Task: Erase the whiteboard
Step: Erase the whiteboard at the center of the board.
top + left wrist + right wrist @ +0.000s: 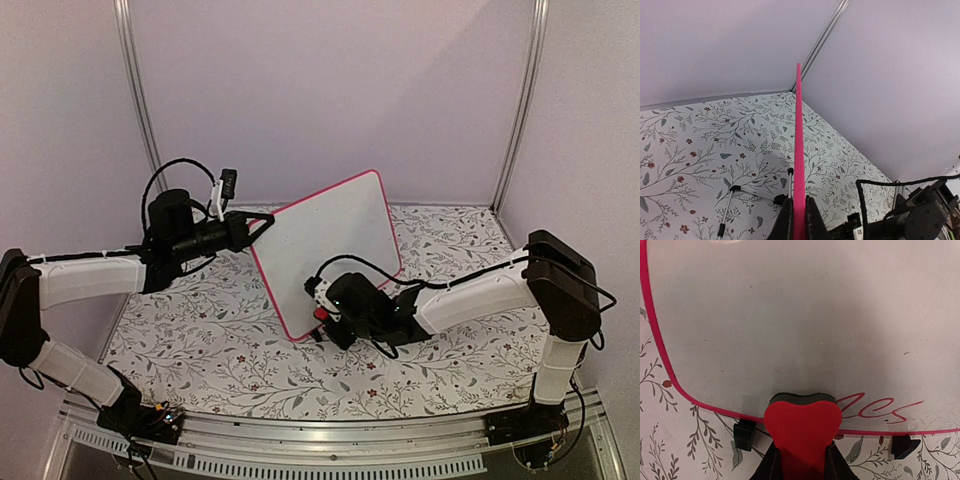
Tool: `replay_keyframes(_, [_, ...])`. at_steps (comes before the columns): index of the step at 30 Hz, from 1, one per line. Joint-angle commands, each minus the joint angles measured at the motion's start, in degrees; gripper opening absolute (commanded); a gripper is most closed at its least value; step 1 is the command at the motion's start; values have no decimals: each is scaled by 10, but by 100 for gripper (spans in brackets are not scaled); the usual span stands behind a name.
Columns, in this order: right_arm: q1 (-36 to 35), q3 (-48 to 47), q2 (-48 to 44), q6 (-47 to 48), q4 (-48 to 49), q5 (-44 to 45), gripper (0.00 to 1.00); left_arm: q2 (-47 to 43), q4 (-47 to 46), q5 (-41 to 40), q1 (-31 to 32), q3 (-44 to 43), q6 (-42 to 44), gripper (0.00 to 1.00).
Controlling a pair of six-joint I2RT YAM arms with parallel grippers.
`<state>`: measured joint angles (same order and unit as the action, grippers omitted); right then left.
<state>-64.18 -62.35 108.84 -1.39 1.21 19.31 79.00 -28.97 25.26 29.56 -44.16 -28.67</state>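
Two black feet point(744, 434) flank the red eraser point(802, 422) against the whiteboard point(790, 330).

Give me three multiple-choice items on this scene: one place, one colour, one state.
1. The eraser sits: A between the feet of the board; B flat on the table; C at the board's top corner.
2. Board frame colour: A blue; B black; C pink-red.
3. The left gripper is: A open; B shut on the board's edge; C shut on the eraser.
Key: A, right wrist view shows it there; C, the frame is pink-red in all views; B, its fingers pinch the frame.
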Motion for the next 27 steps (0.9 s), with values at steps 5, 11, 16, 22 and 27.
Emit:
replay_keyframes(5, [0, 18, 13, -7, 9, -18, 23, 3, -31, 13, 5, -8, -7, 0])
replay_keyframes(11, [0, 25, 21, -12, 13, -21, 23, 4, -31, 13, 5, -8, -6, 0])
replay_keyframes(16, [0, 22, 24, -15, 9, -20, 23, 4, -33, 13, 5, -8, -8, 0])
replay_keyframes(22, [1, 8, -11, 1, -5, 6, 23, 5, -32, 13, 5, -9, -8, 0])
replay_keyframes(27, [1, 1, -60, 7, -11, 19, 23, 5, -31, 11, 5, -9, -9, 0])
